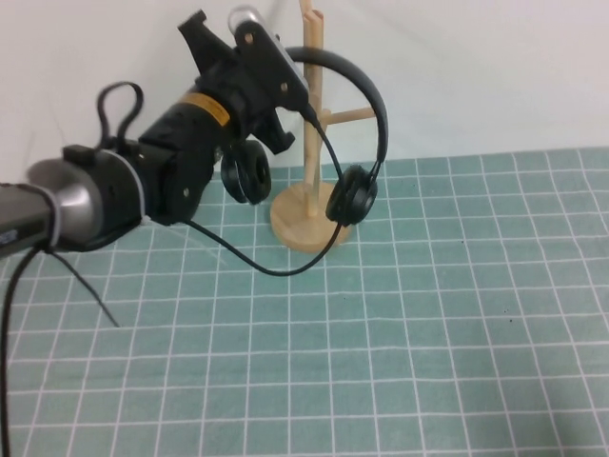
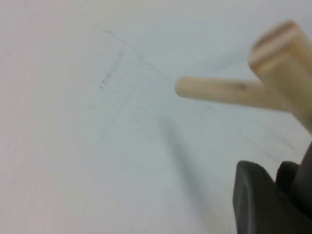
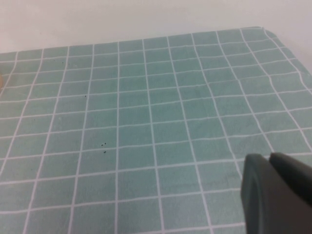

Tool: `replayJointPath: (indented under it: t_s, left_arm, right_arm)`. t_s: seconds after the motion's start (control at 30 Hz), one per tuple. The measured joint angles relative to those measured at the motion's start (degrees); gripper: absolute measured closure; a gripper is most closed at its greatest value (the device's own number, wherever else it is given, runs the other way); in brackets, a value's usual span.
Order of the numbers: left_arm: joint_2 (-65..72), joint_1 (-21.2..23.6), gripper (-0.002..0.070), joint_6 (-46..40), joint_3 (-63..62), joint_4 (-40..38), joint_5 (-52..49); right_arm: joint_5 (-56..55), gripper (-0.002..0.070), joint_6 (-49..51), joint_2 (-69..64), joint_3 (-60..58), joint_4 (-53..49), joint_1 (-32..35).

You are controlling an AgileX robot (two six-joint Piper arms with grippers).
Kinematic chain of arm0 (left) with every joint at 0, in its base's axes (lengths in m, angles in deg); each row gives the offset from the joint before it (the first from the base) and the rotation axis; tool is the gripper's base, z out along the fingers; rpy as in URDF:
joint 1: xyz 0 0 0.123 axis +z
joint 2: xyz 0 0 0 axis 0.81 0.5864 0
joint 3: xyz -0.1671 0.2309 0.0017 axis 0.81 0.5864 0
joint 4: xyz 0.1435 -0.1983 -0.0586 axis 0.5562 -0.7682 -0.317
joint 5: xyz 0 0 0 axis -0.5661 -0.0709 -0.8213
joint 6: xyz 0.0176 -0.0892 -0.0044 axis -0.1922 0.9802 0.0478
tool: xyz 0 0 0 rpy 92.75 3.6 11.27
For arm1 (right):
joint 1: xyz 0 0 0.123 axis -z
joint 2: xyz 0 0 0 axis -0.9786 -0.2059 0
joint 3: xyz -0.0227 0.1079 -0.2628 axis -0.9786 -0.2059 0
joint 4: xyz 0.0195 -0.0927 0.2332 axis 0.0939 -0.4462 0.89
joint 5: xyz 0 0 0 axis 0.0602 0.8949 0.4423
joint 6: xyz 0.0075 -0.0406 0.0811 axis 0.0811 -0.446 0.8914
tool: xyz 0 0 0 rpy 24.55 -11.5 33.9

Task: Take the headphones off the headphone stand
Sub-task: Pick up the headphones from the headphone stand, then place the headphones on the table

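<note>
Pale wood marks the landmark here: in the high view the headphone stand (image 1: 311,133) rises from its round base on the green gridded table (image 1: 428,333), and the headphones (image 1: 357,124) hang in the air from the left gripper, one ear cup just right of the post above the base, the other to the post's left, partly behind the arm, with the cable drooping in a loop in front of the base. The left gripper (image 1: 290,90) is up at the headband, close against the top of the post on its left side; the jaws are closed on the band. The left wrist view shows a peg and post end of the stand, a dark finger (image 2: 258,200) and the blank wall behind; the band itself is partly in sight at the right edge. The right wrist view shows bare grid and a dark finger (image 3: 273,190); the right gripper is absent from the high view, apparently well away from the stand, jaws closed on nothing. To do this step well, I judge the band should be gripped firmly, lifted straight up past the angled pegs, then drawn away without snagging the cable or tipping the stand.
</note>
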Motion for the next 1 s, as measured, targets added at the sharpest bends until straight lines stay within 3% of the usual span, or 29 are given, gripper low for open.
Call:
replayJointPath:
  t_s: [0.2, 0.37, 0.5, 0.8, 1.0]
  left_arm:
    - [-6.15, -2.06, 0.0623, 0.46, 0.00, -2.87, -8.08]
    - [-13.48, -4.77, 0.0624, 0.58, 0.00, -12.66, -26.48]
    - [-19.79, -6.40, 0.0623, 4.94, 0.00, -15.09, -42.80]
    - [-21.81, -6.64, 0.0623, 28.23, 0.00, -6.18, -75.73]
    - [-12.80, -6.64, 0.0623, 37.07, 0.00, -0.49, -78.46]
  right_arm:
    - [0.00, 0.0684, 0.00, 0.00, 0.00, 0.00, 0.00]
    - [0.00, 0.0685, 0.00, 0.00, 0.00, 0.00, 0.00]
    - [0.00, 0.0684, 0.00, 0.00, 0.00, 0.00, 0.00]
    - [0.00, 0.0684, 0.00, 0.00, 0.00, 0.00, 0.00]
    - [0.00, 0.0684, 0.00, 0.00, 0.00, 0.00, 0.00]
